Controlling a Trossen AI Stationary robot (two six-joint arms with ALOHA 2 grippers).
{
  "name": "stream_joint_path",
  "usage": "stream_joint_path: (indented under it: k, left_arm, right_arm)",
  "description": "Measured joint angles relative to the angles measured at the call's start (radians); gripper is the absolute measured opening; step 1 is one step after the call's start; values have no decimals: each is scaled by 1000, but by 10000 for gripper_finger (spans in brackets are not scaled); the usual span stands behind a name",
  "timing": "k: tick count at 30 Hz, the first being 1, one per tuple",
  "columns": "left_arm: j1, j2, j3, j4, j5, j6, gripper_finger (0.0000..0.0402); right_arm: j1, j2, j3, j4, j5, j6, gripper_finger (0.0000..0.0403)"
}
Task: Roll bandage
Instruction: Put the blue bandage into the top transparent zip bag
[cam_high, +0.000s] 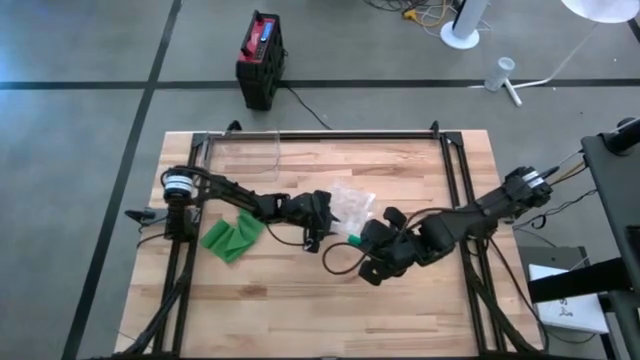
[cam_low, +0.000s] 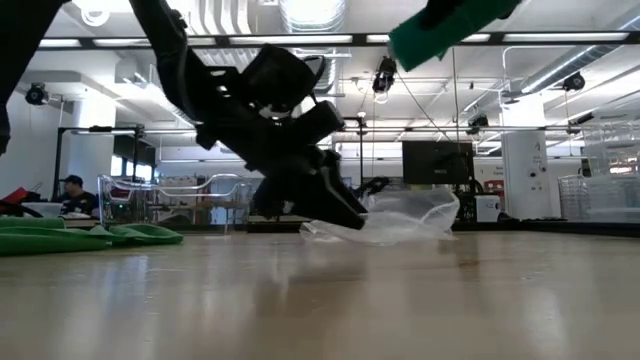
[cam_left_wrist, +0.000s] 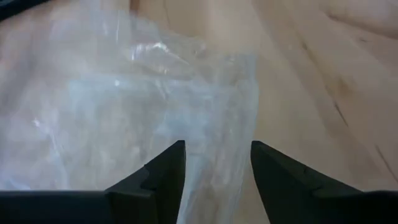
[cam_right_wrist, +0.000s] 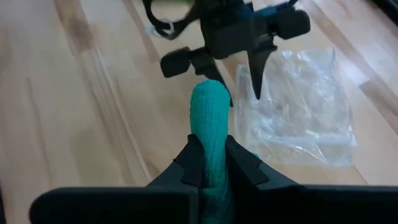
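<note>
1. High view. The wooden worktop (cam_high: 300, 300) carries a clear plastic bag (cam_high: 352, 203) near its middle and a loose green cloth (cam_high: 232, 237) toward the left side. The left pincer (cam_high: 322, 222) sits at the bag's left edge. The right pincer (cam_high: 358, 240) lies just below the bag, with a green bandage roll (cam_high: 354, 241) showing at its tip.
2. Low view. The left pincer (cam_low: 345, 215) slants down to the worktop (cam_low: 320, 300), its tip at the crumpled plastic bag (cam_low: 400, 215). The loose green cloth (cam_low: 90, 237) lies flat at the left. The bandage roll (cam_low: 430, 35) is held high, clear of the surface.
3. Left wrist view. The left pincer (cam_left_wrist: 217, 165) stands open, its two fingers (cam_left_wrist: 168, 171) astride a fold of the plastic bag (cam_left_wrist: 124, 106), which rests on the worktop (cam_left_wrist: 323, 74).
4. Right wrist view. The right pincer (cam_right_wrist: 211, 163) is clamped on the upright bandage roll (cam_right_wrist: 210, 118). Beyond it, the left pincer (cam_right_wrist: 245, 93) points down at the plastic bag (cam_right_wrist: 298, 118).
</note>
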Motion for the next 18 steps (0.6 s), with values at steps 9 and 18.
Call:
stream_joint_path:
  k: [9, 18]
  left_arm:
    - [-33, 71, 90, -21, 6, 10, 179]
    - [-25, 82, 92, 47, -47, 37, 219]
  right_arm:
    - [3, 0, -6, -18, -6, 20, 26]
    - [3, 2, -50, -13, -6, 88, 26]
